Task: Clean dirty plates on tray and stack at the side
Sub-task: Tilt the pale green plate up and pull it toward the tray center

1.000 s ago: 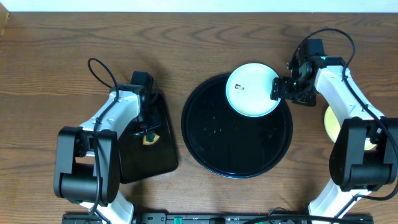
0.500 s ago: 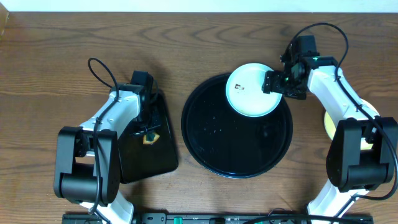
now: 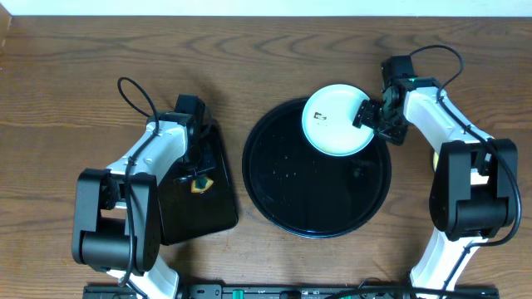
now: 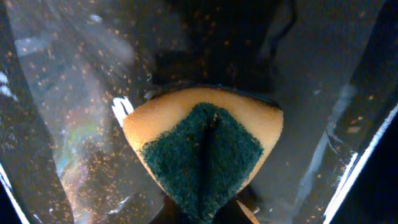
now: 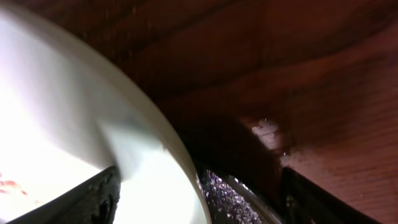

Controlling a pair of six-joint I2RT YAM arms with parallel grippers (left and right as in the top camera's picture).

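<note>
- The step in hand looks like taking hold of the smudged plate (image 3: 332,120), which lies at the far edge of the tray (image 3: 283,199), overlapping its rim.
- The right gripper (image 3: 366,115) is at the plate's right rim, jaws parted, straddling it.
- Next it probably needs to close on the rim and hold the plate steady.
- The left gripper (image 3: 197,173) pinches a sponge (image 4: 202,149) over the small tray (image 3: 179,212).

The tray (image 3: 287,203) is glossy black, the plate (image 3: 335,133) smooth plastic, the table (image 3: 66,83) grained wood. The sponge (image 4: 202,146) has a rough green face.
</note>
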